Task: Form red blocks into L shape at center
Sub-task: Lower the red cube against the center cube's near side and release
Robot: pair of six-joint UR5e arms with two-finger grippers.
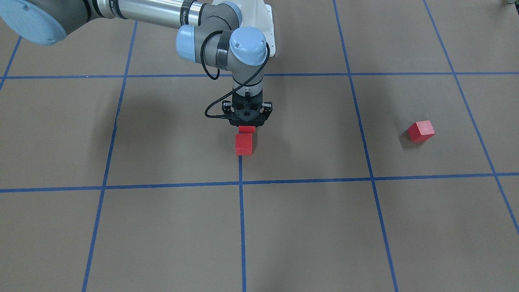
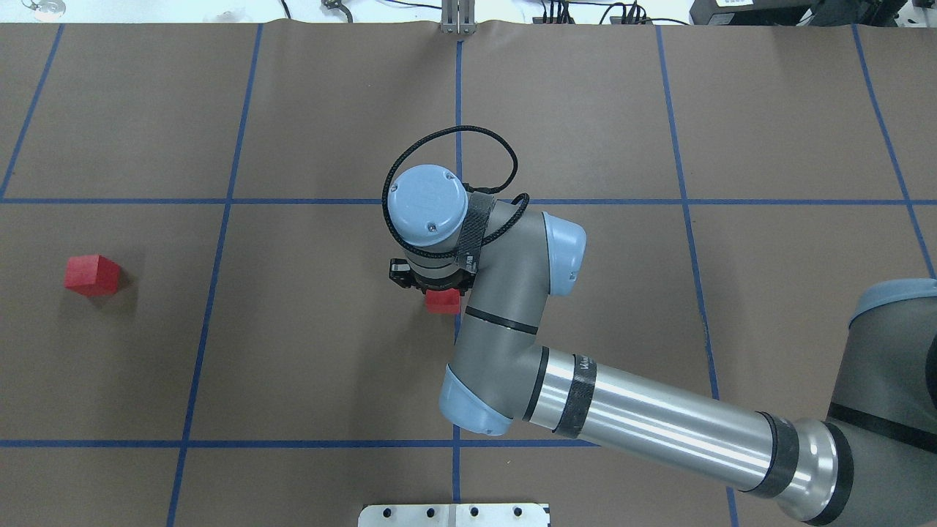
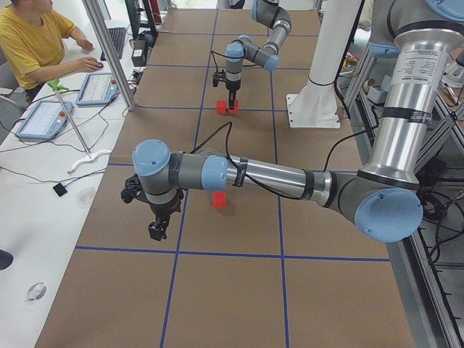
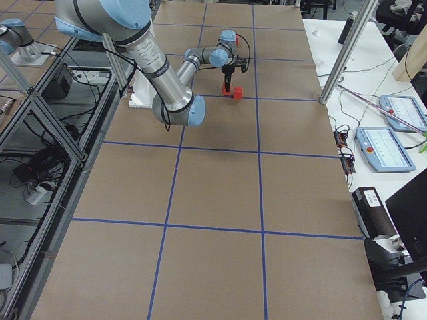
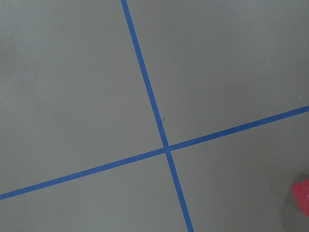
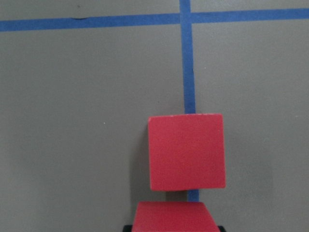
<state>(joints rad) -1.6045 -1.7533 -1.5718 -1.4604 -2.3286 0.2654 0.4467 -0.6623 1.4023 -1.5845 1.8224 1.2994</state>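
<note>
One red block (image 1: 243,144) lies on the middle blue tape line in the center patch (image 1: 284,134). My right gripper (image 1: 247,126) points straight down just behind it, shut on a second red block (image 1: 246,129) held low, close beside the first. The right wrist view shows the lying block (image 6: 186,152) and the held block (image 6: 174,216) below it. From overhead only the held block (image 2: 443,301) shows under the wrist. The third red block (image 1: 421,131) lies apart on my left side (image 2: 91,274). My left gripper (image 3: 156,230) hovers farther left; it is open.
The white metal base (image 2: 454,514) sits at the robot's edge of the table. Blue tape lines (image 1: 242,223) divide the brown floor into squares. An operator (image 3: 29,43) sits at a side desk with tablets. The left wrist view shows a corner of a red block (image 5: 301,198).
</note>
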